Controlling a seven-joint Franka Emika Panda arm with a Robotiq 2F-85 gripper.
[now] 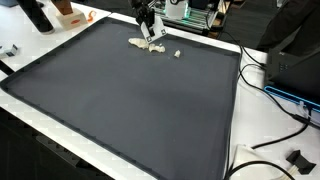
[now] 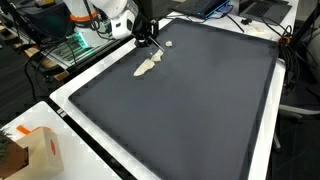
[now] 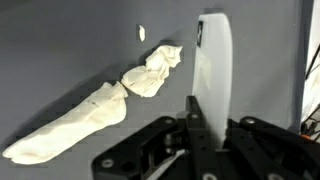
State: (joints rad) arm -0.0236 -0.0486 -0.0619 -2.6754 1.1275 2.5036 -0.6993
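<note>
Near the desk (image 1: 233, 140) edge by the robot's base, the long piece of dough lies flat on the dark mat (image 1: 130, 100), its long axis diagonal in the wrist view. The end effector (image 2: 150, 38) hovers just beside its bunched end. It is clenched.

Middle to near edge: dark mat (image 1: 130, 115) bare, wide passage.
Far edge: torn white dough (image 1: 148, 44), with a small white scrap (image 1: 177, 53) just beside it.
Side edge: cables (image 1: 268, 88) trail off the mat's corner.
</note>
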